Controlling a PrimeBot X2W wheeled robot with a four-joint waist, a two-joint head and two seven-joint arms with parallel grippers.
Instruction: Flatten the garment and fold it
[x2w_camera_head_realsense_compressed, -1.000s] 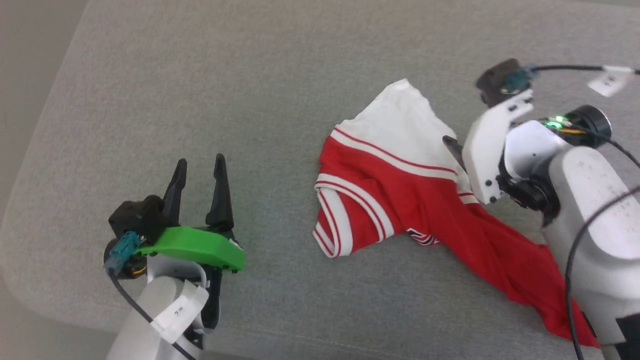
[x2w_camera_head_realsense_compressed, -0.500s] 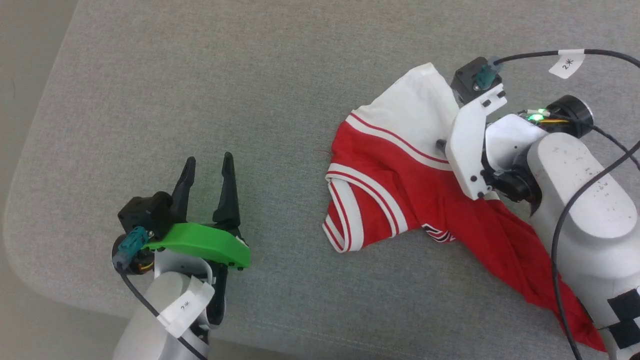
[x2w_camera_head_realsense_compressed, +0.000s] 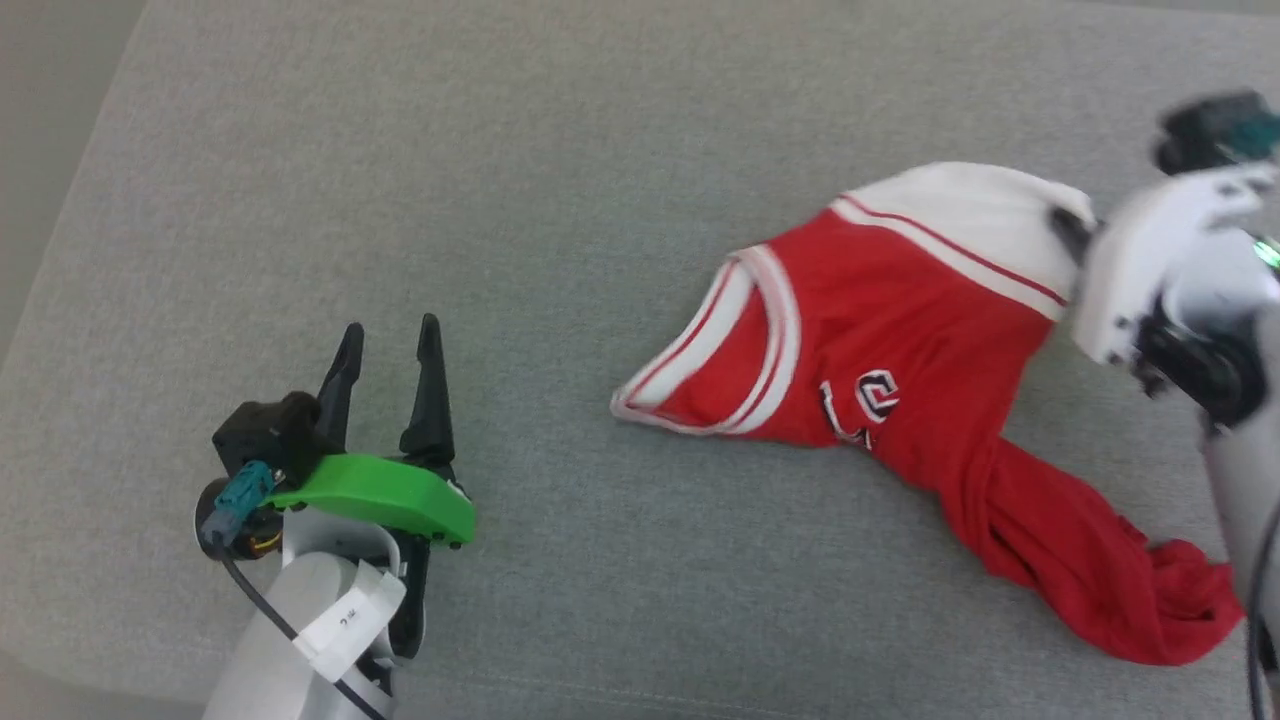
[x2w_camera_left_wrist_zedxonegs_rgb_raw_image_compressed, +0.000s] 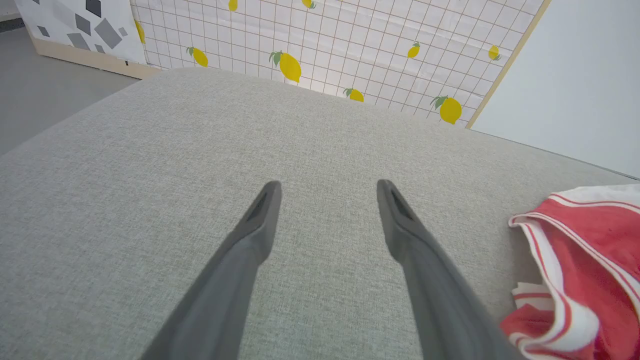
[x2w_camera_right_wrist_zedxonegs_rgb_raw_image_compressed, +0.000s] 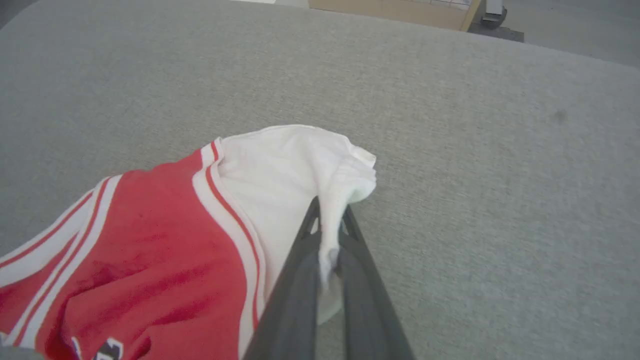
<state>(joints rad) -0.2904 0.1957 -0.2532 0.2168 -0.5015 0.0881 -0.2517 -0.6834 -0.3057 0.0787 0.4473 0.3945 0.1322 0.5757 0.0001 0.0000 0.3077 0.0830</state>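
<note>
Right end effector (x2w_camera_right_wrist_zedxonegs_rgb_raw_image_compressed: 330, 207) pinches the garment (x2w_camera_head_realsense_compressed: 900, 340) by its white far corner, likely to pull it flat; left end effector (x2w_camera_head_realsense_compressed: 391, 325) hangs wide open, near left

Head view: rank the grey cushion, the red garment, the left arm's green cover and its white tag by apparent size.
1. grey cushion
2. garment
3. green cover
4. white tag
Cover and tag are nearer the camera; real sizes unsure.

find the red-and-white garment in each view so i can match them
Head view: red-and-white garment right of centre, white end in the right claw.
Left wrist view: garment at right edge, lower half.
Right wrist view: garment lower left, white end pinched.
Shared landmark: grey fabric surface.
</note>
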